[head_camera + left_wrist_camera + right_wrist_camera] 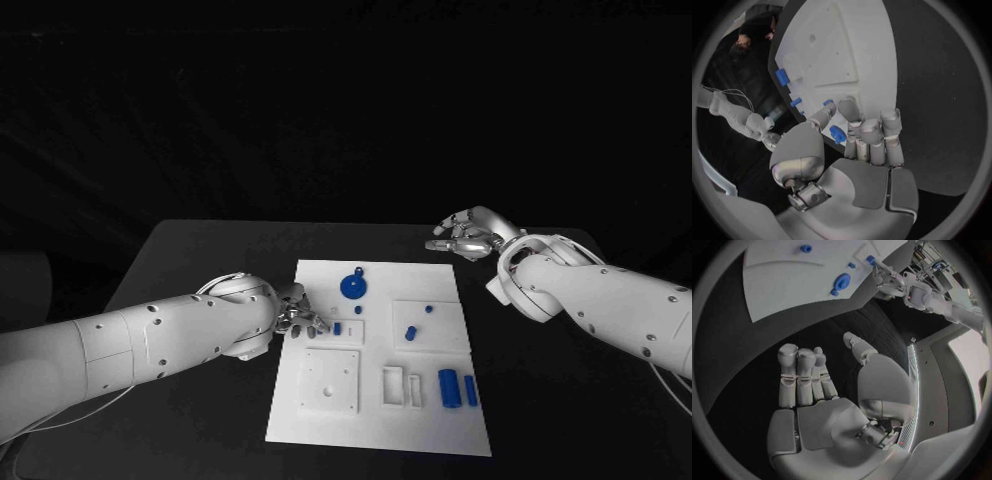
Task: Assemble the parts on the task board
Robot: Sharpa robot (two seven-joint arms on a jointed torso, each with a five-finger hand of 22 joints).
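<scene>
Parts small, blue, look like rigid plastic: likely light, stiff, smooth enough to slip; best pinched across short sides with fingertips. Most lie on task board (pixel 378 420) mid-counter: round disc part (pixel 353 288) near far edge, two cylinders (pixel 459 388) at near right. Left robot hand (pixel 856 134) at board's left edge, fingers curled, fingertips apart beside small blue part (pixel 837 134). Right robot hand (pixel 826 390) off board's far right corner over counter (pixel 202 250), fingers loosely apart, holding nothing.

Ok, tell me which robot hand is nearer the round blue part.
Left. The left robot hand sits just beside the round blue part; the right robot hand hangs beyond the task board.
</scene>
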